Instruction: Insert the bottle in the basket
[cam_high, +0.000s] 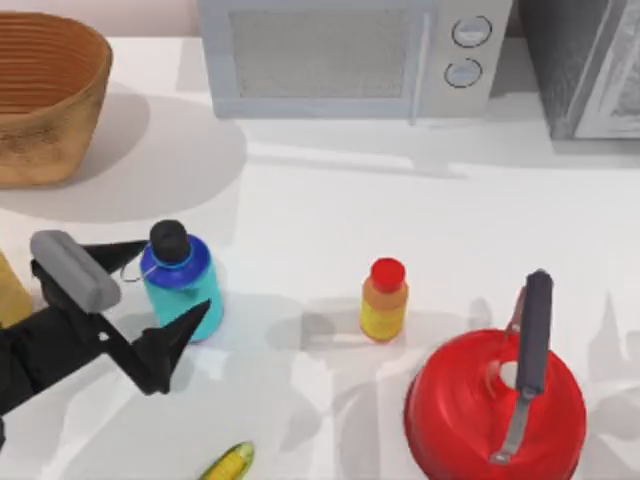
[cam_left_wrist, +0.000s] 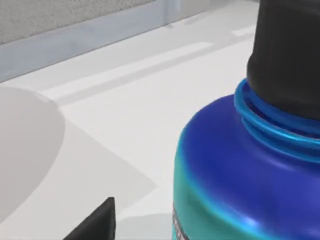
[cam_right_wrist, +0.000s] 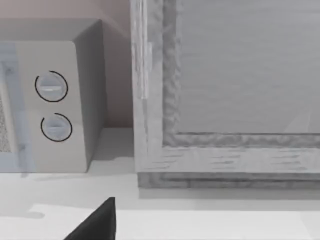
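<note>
Your left pincer (cam_high: 150, 290) straddles the bottle (cam_high: 182, 285), spread wide, not clamped. The bottle stands on the tabletop (cam_high: 330, 210); the basket (cam_high: 45, 95) waits at eleven o'clock. Grasp, lift and insertion remain.

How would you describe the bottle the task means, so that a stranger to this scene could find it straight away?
Start at the basket in the table's far left corner, then come forward to the left gripper, whose open fingers flank the bottle. It is teal with a dark blue shoulder and black cap, wider than the yellow bottle with its red cap to its right.
</note>
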